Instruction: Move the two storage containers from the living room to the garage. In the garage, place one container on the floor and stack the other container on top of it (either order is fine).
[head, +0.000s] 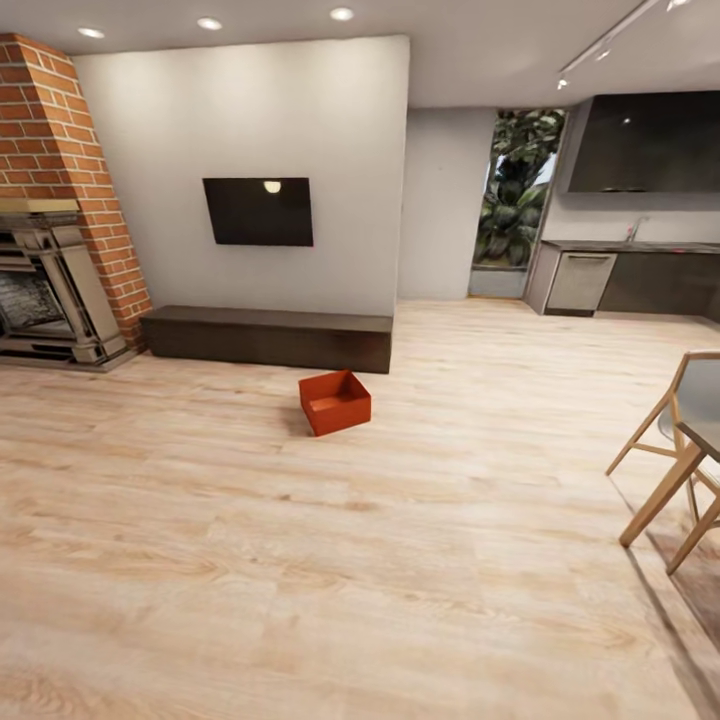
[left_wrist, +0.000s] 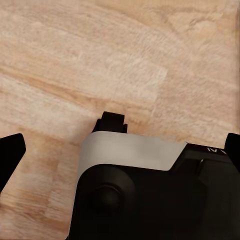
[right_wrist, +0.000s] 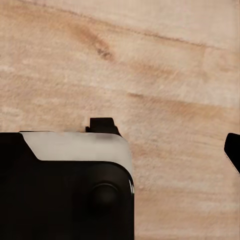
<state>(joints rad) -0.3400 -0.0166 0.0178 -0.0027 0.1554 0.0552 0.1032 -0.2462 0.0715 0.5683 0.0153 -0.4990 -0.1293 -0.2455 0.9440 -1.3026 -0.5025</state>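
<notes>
One orange-red storage container (head: 335, 402), an open-topped box, sits on the light wood plank floor (head: 300, 560) of the living room, just in front of the long low dark cabinet (head: 268, 338) and several steps ahead of me. The garage is out of view. In the left wrist view my left gripper (left_wrist: 120, 150) hangs open over the planks, its dark fingertips (left_wrist: 10, 155) far apart with nothing between them. My right gripper (right_wrist: 120, 150) looks open too, with one fingertip (right_wrist: 233, 150) at the frame's edge above bare wood.
A brick fireplace (head: 50, 200) stands at the left and a black TV (head: 258, 211) hangs above the cabinet. A wooden chair (head: 680, 450) stands close on the right. Kitchen counters (head: 630, 275) lie at the far right. Part of my own body (left_wrist: 150, 190) lies below each gripper.
</notes>
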